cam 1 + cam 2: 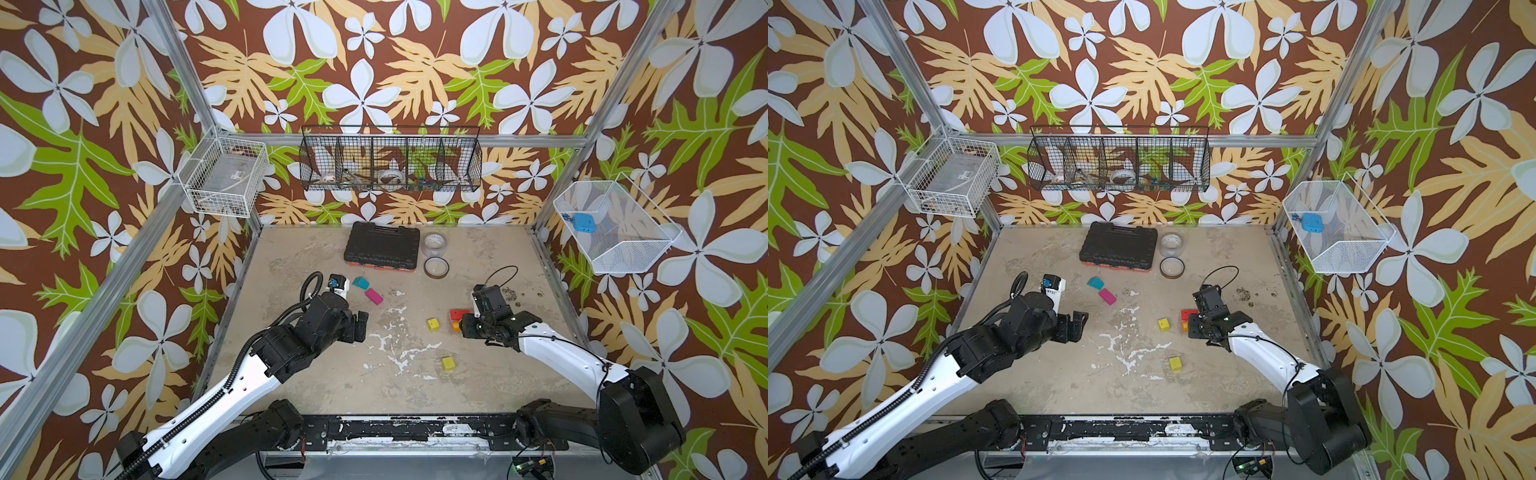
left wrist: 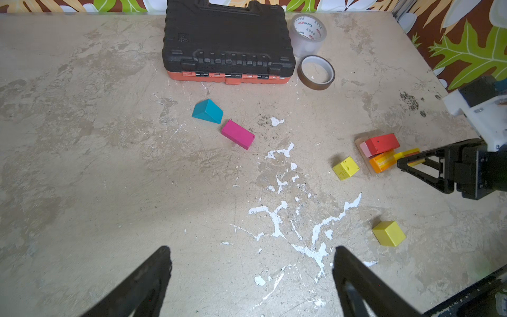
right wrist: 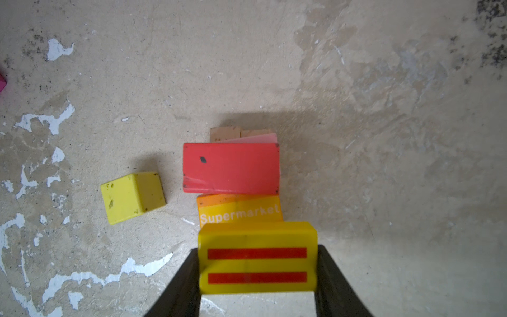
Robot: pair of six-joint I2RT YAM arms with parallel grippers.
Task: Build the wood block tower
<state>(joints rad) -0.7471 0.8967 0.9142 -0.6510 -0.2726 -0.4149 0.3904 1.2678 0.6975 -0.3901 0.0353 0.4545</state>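
- Right hand is clamped on the striped yellow brick, jaws on its two ends, grip right at the tips. Brick sits bottom centre of the right wrist view, overlapping the near edge of the orange block.
- Left hand is spread wide with nothing in it, left of centre in both top views.
- Stack is right of centre on the tabletop. Plain wood bars at the bottom, pink block on them, red block on top, orange block next to the red.
- Risk: red block looks skewed on the pink one. A touch from the brick or a jaw could slide it off.
- Risk: tip-only grip, so the brick may pivot or land crooked on release.
- Risk: yellow-green cube sits just left of the stack, easy to clip.
- Teal wedge and magenta block lie well apart from the stack, upper centre-left.
- Text: "Supermarket" in white on the orange block. "YuPin" in red inside the clear tape roll, other print too small to read. Black tool case has a small label, unreadable.
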